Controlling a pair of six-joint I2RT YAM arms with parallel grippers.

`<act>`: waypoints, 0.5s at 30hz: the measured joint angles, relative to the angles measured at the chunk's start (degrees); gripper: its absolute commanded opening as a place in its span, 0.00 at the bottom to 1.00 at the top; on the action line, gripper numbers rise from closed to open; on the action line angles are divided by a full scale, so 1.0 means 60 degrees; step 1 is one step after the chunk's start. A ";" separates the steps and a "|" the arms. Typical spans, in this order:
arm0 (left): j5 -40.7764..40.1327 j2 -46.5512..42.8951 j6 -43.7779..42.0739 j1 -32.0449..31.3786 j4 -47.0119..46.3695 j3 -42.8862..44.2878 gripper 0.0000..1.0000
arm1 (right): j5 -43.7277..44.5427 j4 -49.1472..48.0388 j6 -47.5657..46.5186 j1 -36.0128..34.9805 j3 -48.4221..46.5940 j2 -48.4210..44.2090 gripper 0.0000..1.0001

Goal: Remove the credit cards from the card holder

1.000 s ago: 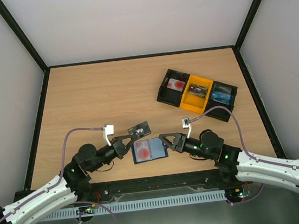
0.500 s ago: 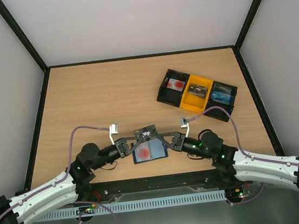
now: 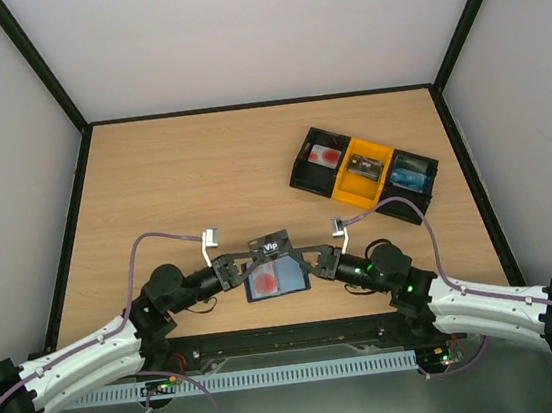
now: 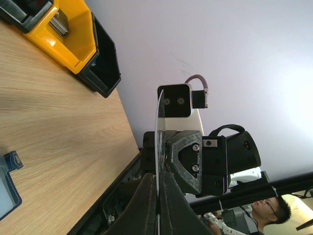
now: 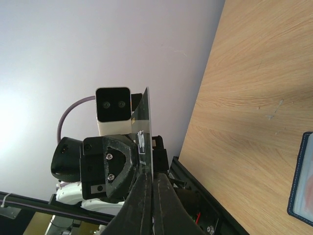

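Observation:
The black card is held in the air just above the far edge of the open navy card holder, which lies on the table near the front edge. The pinkish-white card with the red spot rests in the holder. My left gripper and right gripper are both shut on the black card from opposite sides. It shows edge-on in the left wrist view and in the right wrist view. A corner of the holder shows in the left wrist view and in the right wrist view.
A black-and-yellow three-compartment tray with cards in it stands at the back right; it also shows in the left wrist view. Black frame rails run along the table edges, with grey walls around.
My left gripper has carried the black card to the right, over the holder's far edge. My right gripper has come in and shut on the card's other side. Little has moved in the last half second.

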State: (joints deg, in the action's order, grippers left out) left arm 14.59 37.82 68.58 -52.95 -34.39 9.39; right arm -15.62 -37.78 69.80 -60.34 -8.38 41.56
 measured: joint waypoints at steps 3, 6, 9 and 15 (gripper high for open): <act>-0.0007 -0.0004 0.0004 0.0000 0.0004 -0.0007 0.15 | -0.0007 -0.0040 0.0004 0.0000 0.0000 0.0000 0.02; -0.0036 -0.0047 -0.0004 0.0007 0.0084 -0.0011 0.35 | -0.0011 -0.0040 0.0004 0.0000 0.0000 0.0000 0.02; -0.0117 -0.0197 0.0040 0.0047 0.0240 -0.0018 0.56 | 0.0007 -0.0036 -0.0004 0.0000 0.0000 0.0000 0.02; -0.0350 -0.0634 -0.0372 0.0073 0.1111 0.0033 1.00 | 0.0448 0.0331 -0.0036 0.0000 -0.0004 -0.0248 0.02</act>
State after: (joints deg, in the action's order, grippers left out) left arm 12.49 34.02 66.35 -52.51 -27.73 9.58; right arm -12.93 -35.79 69.58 -60.34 -8.40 40.07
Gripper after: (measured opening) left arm 0.849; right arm 0.024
